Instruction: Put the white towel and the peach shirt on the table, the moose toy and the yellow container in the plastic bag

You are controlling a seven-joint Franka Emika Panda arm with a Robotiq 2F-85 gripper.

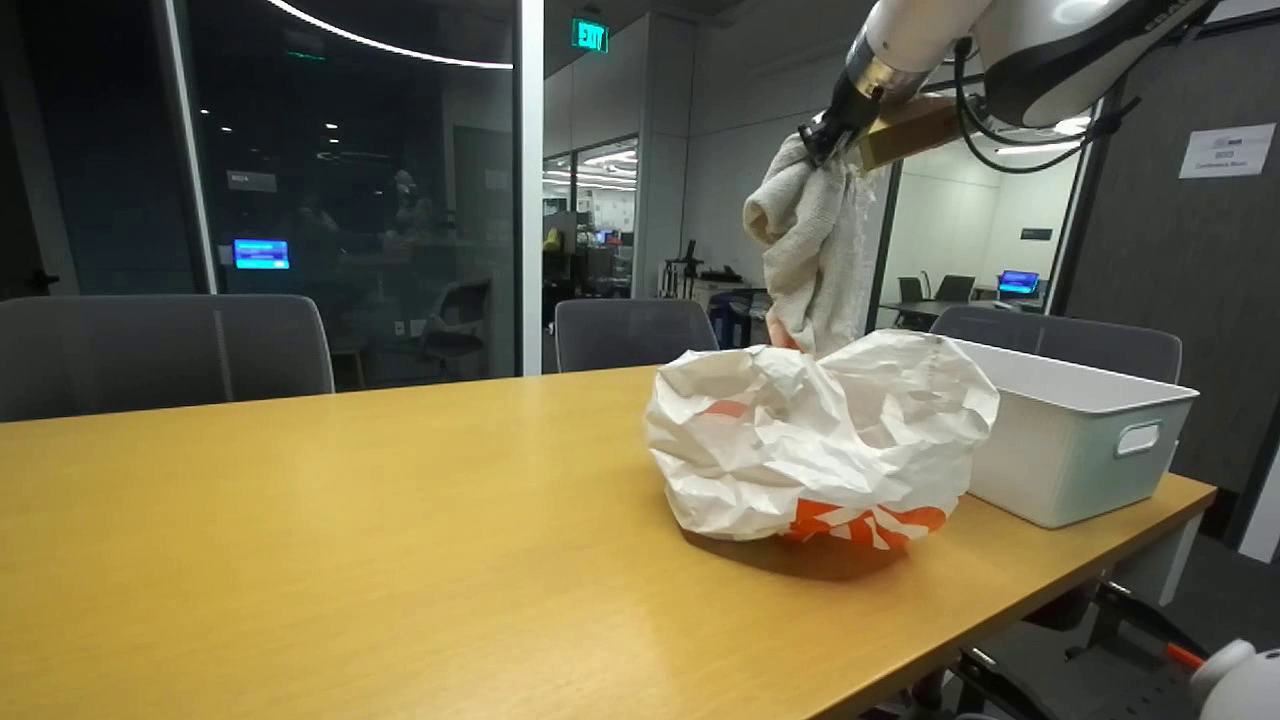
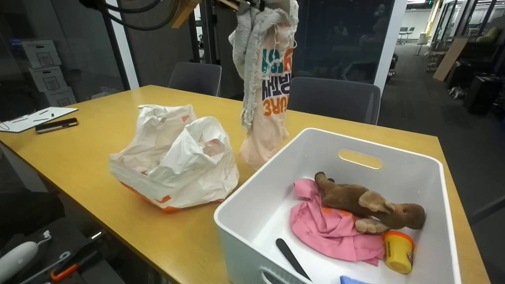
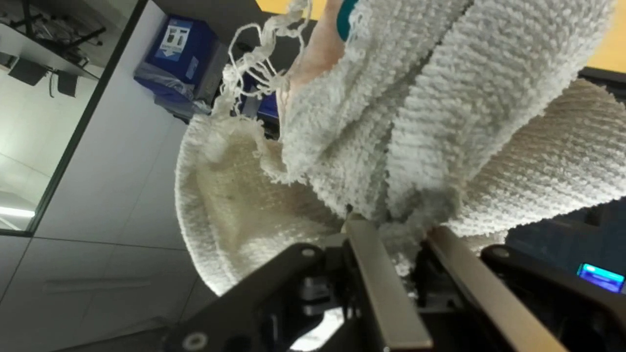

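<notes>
Above table, near bag and bin | clamping towel in gripper, with shirt hanging alongside | swing clear of bag and bin; lower until slack; release; lift straight up.

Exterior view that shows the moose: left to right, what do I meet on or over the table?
In an exterior view: white sheet → bag → towel → moose. Left out, since they overlap these side to side: bin, yellow container.

Both exterior views look across the table.
</notes>
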